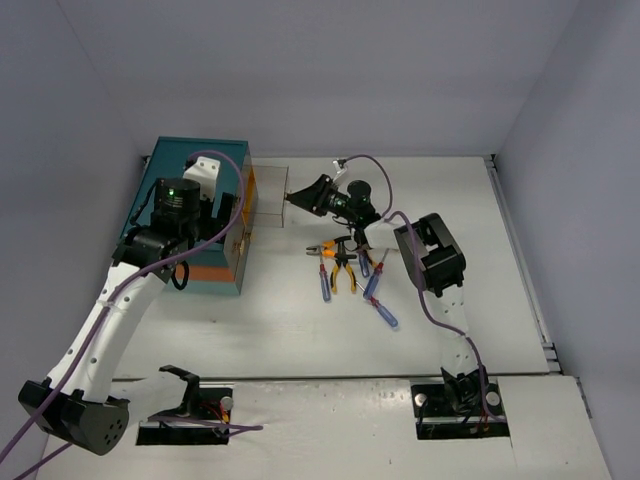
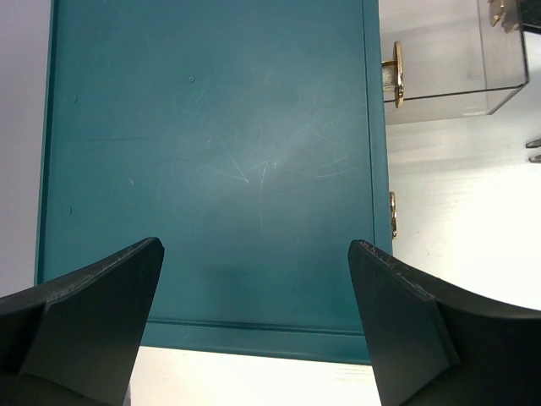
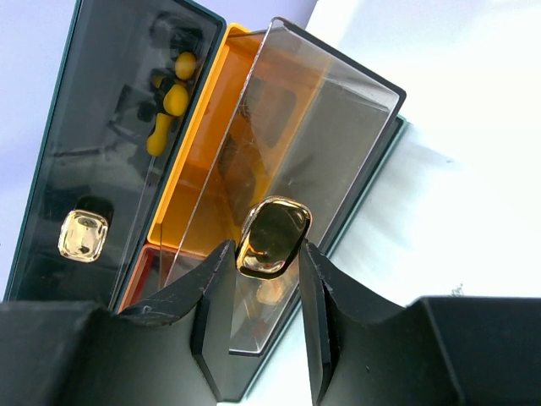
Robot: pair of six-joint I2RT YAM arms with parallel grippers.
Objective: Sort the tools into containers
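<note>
Both jaws of the right gripper [image 3: 266, 254] clamp the brass knob [image 3: 272, 237] of the clear drawer [image 3: 330, 135], its slide axis in line with them; left gripper [image 2: 254, 249] gapes.

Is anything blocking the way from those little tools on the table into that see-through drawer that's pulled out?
Nothing lies on the table between the tools and the clear drawer. Only the right gripper itself, gripping the drawer's brass knob, sits at its front.

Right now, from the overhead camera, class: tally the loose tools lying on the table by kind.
Blue-handled screwdrivers: 4
Orange-handled pliers: 3
Total: 7, as far as this small view lets me tell.
</note>
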